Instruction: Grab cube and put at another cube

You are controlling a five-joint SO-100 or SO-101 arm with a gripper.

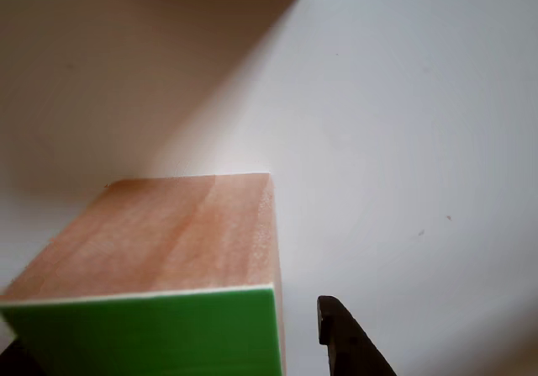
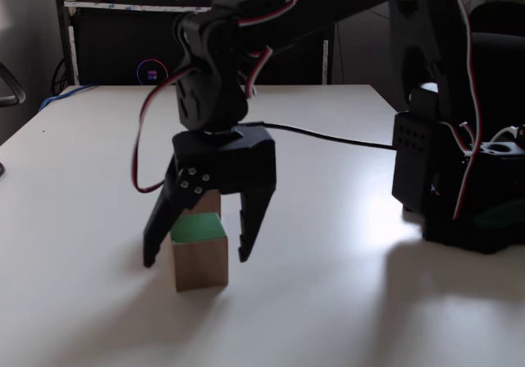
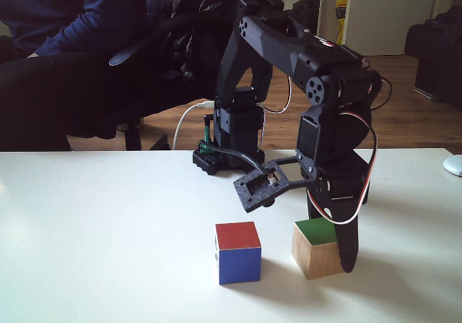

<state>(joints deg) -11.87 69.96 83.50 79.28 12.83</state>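
The cube [image 3: 316, 256], light wood with a green top face, rests on the white table. It also shows in a fixed view [image 2: 199, 260] and close up in the other view [image 1: 160, 241]. My gripper [image 2: 197, 254] hangs over it, open, one black finger on each side and a small gap to the wood. In the other view one fingertip [image 1: 345, 334] stands just right of the cube. The other cube [image 3: 238, 254], with a red top and a blue front face, sits a short way left of the wooden one. From this side the gripper [image 3: 328, 243] is partly hidden behind the wooden cube.
The arm's base [image 3: 231, 149] stands at the back of the table [image 3: 108, 229] with a white cable. A person sits on a chair [image 3: 86, 63] behind the table. A white mouse [image 3: 453, 165] lies at the right edge. A black cable [image 2: 328, 137] crosses the tabletop.
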